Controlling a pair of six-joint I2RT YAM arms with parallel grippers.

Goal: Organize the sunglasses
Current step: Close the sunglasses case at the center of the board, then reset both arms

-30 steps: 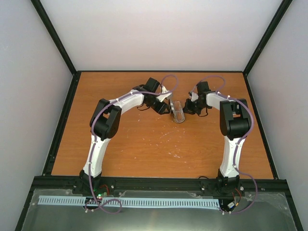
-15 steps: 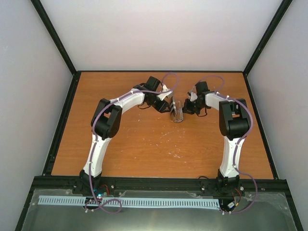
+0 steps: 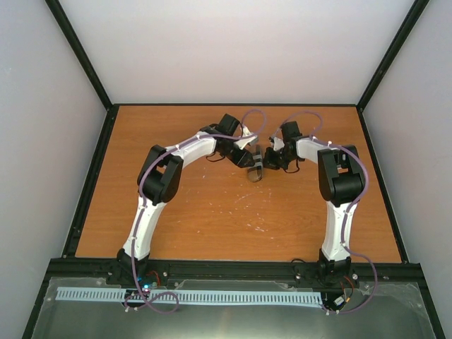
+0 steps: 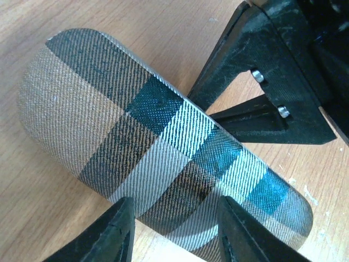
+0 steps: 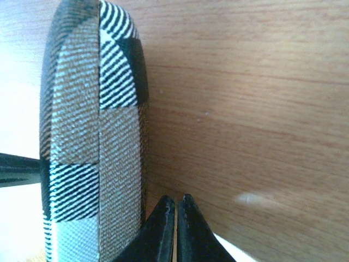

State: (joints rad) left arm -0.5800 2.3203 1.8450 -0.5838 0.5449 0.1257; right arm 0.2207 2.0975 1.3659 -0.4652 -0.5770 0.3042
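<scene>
Top view: brown plaid case point(image 3: 258, 169) lies at the back-middle of the bench point(image 3: 212, 219), between left pincer point(image 3: 252, 162) and right pincer point(image 3: 268, 162). Sunglasses not visible.

Left wrist: left pincer is partly open at the case's near edge. The right pincer's black tip meets the case's far edge. No sunglasses seen.

Right wrist: right pincer clenched, tips together, holding nothing, just beside the case's long edge. Cannot tell where the sunglasses are.
</scene>
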